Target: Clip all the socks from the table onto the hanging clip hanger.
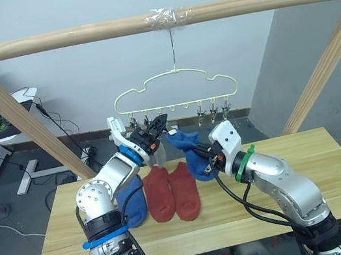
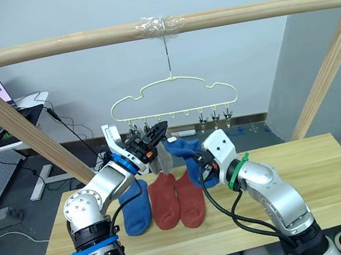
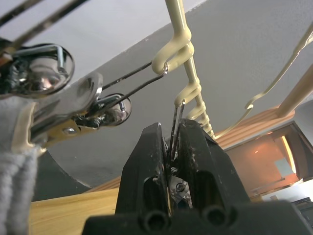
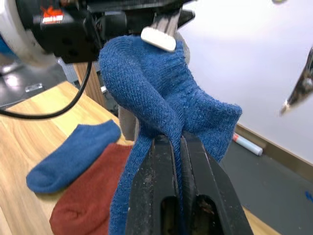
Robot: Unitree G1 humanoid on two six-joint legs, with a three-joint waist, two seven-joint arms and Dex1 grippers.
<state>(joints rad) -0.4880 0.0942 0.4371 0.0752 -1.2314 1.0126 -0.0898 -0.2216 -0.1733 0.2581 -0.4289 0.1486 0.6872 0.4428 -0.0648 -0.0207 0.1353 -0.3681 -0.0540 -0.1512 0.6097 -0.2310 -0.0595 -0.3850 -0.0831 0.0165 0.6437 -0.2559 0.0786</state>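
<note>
Black fingers of the right gripper [image 4: 180, 147] pinch a blue sock [image 4: 161, 93], lifting it toward the left gripper [image 3: 172, 147], whose jaws squeeze a metal clip [image 3: 174, 128] on the clip hanger [image 1: 176, 87]. Below both, three socks [image 1: 172, 193] lie on the table [image 1: 323, 166].

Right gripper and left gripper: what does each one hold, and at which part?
The right gripper pinches a blue sock at a fold in its middle. The left gripper squeezes a metal clip of the clip hanger by its wire handles.
</note>
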